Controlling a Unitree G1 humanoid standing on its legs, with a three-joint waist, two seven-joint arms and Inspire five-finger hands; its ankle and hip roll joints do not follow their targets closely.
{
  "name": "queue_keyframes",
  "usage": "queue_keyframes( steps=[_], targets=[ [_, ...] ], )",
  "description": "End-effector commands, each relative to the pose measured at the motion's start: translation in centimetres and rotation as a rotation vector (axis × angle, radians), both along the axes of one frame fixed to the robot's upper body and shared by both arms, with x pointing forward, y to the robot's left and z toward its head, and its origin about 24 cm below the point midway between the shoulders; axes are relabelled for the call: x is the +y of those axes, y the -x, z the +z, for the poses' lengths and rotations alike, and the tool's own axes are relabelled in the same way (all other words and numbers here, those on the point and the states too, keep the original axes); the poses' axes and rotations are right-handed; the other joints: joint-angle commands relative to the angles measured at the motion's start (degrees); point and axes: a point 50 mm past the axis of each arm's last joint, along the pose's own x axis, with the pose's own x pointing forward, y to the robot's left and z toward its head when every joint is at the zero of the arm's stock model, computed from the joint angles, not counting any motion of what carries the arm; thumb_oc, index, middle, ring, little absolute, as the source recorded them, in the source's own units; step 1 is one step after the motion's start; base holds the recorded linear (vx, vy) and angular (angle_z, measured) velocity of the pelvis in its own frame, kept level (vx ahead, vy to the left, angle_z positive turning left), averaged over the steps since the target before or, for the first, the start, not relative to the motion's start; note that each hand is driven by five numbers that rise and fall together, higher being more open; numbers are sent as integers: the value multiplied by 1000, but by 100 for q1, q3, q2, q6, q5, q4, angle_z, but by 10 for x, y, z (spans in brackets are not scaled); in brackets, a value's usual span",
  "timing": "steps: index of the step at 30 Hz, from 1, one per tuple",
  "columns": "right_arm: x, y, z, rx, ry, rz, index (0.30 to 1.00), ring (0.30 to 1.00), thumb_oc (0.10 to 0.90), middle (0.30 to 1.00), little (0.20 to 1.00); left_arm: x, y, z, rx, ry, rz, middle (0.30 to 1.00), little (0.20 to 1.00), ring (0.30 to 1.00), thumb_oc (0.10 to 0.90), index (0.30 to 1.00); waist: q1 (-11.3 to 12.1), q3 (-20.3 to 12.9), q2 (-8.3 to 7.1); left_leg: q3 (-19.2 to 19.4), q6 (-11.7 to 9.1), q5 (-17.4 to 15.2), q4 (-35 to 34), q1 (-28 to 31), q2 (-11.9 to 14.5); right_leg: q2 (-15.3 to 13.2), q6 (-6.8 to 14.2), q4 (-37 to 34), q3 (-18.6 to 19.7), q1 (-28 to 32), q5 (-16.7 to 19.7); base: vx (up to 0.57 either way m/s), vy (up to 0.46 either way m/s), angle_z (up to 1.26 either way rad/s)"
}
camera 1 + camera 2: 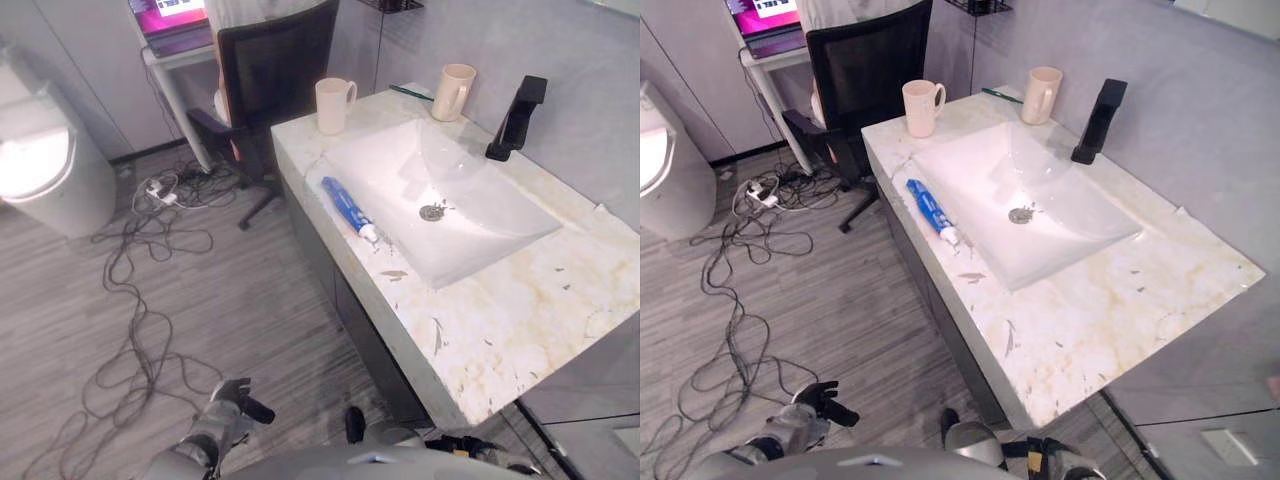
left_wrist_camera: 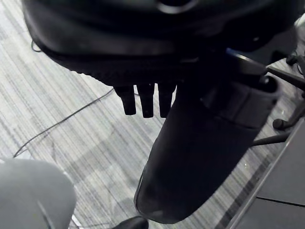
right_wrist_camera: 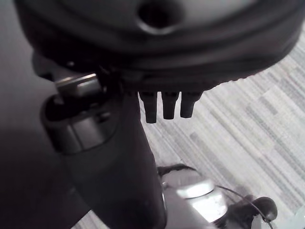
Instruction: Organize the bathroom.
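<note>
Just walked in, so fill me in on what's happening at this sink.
Nothing is being handled yet. The robot stands before the marble counter, with its left hand hanging low over the floor, holding nothing. The right hand also hangs over the floor, fingers straight. On the counter's front edge, beside the white sink, lies a blue toothpaste tube. Two cream mugs stand at the far end, a green toothbrush lies between them, and a black tap stands behind the sink.

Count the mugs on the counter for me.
2. One cream mug stands at the counter's far left corner, by the chair; the other cream mug stands against the wall, left of the black faucet.
</note>
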Motion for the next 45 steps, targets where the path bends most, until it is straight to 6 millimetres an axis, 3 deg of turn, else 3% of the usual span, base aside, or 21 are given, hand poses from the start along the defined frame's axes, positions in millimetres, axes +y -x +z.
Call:
queue_keyframes(
  steps=[1,2,3,4,5,8,10,13,18,19,22,25,27,30,31,33,35,37,39,43,45],
  targets=[
    [-4,15,-2,74,3,-16,900,900,800,900,900,17,-26,14,-100,-68,-34,900,900,900,800,900,-23,-94,-372,291,623,543,-765,-120,-275,-88,931,635,277,-501,-56,227,268,-78],
    [-1,13,-3,69,9,-8,900,900,800,900,900,19,-25,15,-104,-72,-23,900,900,900,800,900,26,-81,-326,189,734,552,-1195,-103,-15,-79,920,753,414,-470,-213,202,250,-76],
    [-1,13,-3,69,10,-4,900,900,800,900,900,19,-25,15,-105,-73,-18,900,900,900,800,900,33,-79,-313,160,724,591,-1279,-92,32,-69,924,766,433,-466,-231,344,473,-90],
    [0,12,-3,71,23,4,900,900,800,900,900,20,-23,14,-103,-67,-9,900,900,900,800,900,66,-64,-221,-26,669,762,-1885,4,341,-21,967,797,624,-391,-361,183,274,-71],
    [0,12,-3,71,23,5,900,900,800,900,900,21,-23,14,-104,-68,-6,900,900,900,800,900,67,-78,-222,-38,661,805,-1943,-3,349,-24,967,796,635,-404,-359,302,443,-104],
    [0,15,-3,91,43,9,900,900,800,900,900,26,-14,12,-90,-70,7,900,900,900,800,900,185,-88,-74,-603,427,1244,-2964,12,884,-72,1104,889,1073,-202,-636,286,396,-78],
    [-2,19,-4,102,49,-3,900,900,800,900,900,28,-8,10,-78,-77,-5,900,900,900,800,900,204,-80,-1,-658,374,1190,-3184,140,997,-228,1213,1052,1170,-171,-772,274,423,-83],
    [-4,21,-3,108,58,-18,900,900,800,900,900,29,-5,9,-67,-74,-28,900,900,900,800,900,117,-69,137,-352,330,1061,-3255,374,1001,-438,1364,1309,1030,-332,-829,157,400,-88],
    [-7,25,-3,105,70,-35,900,900,800,900,900,25,-14,11,-60,-63,-71,900,900,900,800,900,-145,-22,367,65,513,804,-3336,559,571,-831,1627,1947,989,-715,-819,150,544,-34],
    [-6,27,-4,116,65,3,900,900,800,900,900,24,-15,11,-61,-70,-86,900,900,900,800,900,-199,11,434,115,639,736,-3409,582,416,-959,1713,2672,1029,-1083,-441,108,363,-7],
    [-4,29,-4,116,60,39,900,900,800,900,900,28,-14,11,-49,-94,-54,900,900,900,800,900,-197,95,526,499,774,569,-3556,749,216,-1203,1649,3417,832,-1639,18,140,350,-45],
    [-1,30,-5,142,48,95,900,900,800,900,900,38,-12,13,-45,-112,-5,900,900,900,800,900,-221,108,473,876,803,576,-3713,914,52,-956,1689,2994,415,-1690,-132,178,258,-68],
    [4,33,-7,150,31,88,900,900,800,900,900,42,-14,14,-56,-119,10,900,900,900,800,900,-256,72,315,1061,824,505,-3771,1041,-217,-563,1614,1995,-162,-1674,-168,176,141,-83],
    [7,40,-9,163,17,77,900,900,800,900,900,37,-17,14,-65,-136,17,900,900,900,800,900,-238,76,144,1136,850,192,-3812,1315,-544,-288,1586,995,-851,-1672,234,225,157,-71],
    [7,43,-9,164,18,73,900,900,800,900,900,35,-17,14,-67,-137,18,900,900,900,800,900,-271,98,101,1193,878,236,-3796,1299,-576,-303,1520,961,-854,-1706,358,119,60,-7],
    [5,53,-9,159,4,10,900,900,800,900,900,30,-21,15,-73,-137,-5,900,900,900,800,900,-430,47,79,927,966,96,-3664,1370,-710,-116,1394,905,-352,-1660,351,175,90,38],
    [-3,56,-8,150,29,-23,900,900,800,900,900,23,-24,14,-78,-121,-61,900,900,900,800,900,-481,25,85,862,647,418,-2494,1126,-585,-21,1163,855,-124,-1349,226,147,63,41],
    [-7,52,-6,139,30,-46,900,900,800,900,900,20,-27,15,-88,-108,-62,900,900,900,800,900,-390,24,-21,730,399,898,-1345,519,-454,-49,1027,650,50,-966,169,128,23,3],
    [-12,43,-4,115,44,-23,900,900,800,900,900,21,-25,15,-91,-100,-20,900,900,900,800,900,-181,55,-134,470,412,793,-627,-22,-378,-116,984,570,244,-632,56,118,105,-36],
    [-12,28,-3,46,43,12,900,900,800,900,900,23,-18,12,-78,-103,28,900,900,900,800,900,84,48,-280,112,596,597,-621,-254,-203,-242,971,486,438,-460,7,76,158,-90],
    [-6,15,-2,-22,25,3,900,900,800,900,900,25,-5,8,-53,-120,72,900,900,900,800,900,264,50,-267,-359,732,501,-1392,-13,-133,-218,1017,467,628,-398,-46,82,330,-124]
  ],
)
